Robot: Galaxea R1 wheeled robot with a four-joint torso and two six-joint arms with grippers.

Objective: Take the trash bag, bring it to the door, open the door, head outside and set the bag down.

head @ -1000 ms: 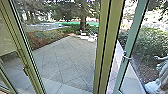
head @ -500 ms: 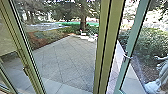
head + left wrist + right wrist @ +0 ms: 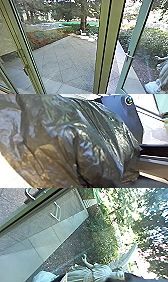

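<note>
The trash bag (image 3: 75, 139), dark, shiny and crumpled, lies large across the left wrist view beside the robot's own plate; what holds it cannot be seen. In the head view, a glass door (image 3: 136, 42) with a pale green frame stands swung outward at the right, with daylight between it and the thick post. A light handle (image 3: 128, 55) sits on its frame. The right wrist view has a curved metal handle (image 3: 30, 195) on a green frame, and paving beyond.
A thick green post (image 3: 106, 45) stands right of centre, with another frame (image 3: 25, 57) at the left. Outside are grey paving (image 3: 62, 62), a tree trunk (image 3: 83, 23), small white objects (image 3: 92, 38), bushes (image 3: 152, 40) and a pale winged statue (image 3: 95, 271).
The door at the right has swung a little farther outward, its frame and handle shifting rightward in the head view. The post and paving have stayed put.
</note>
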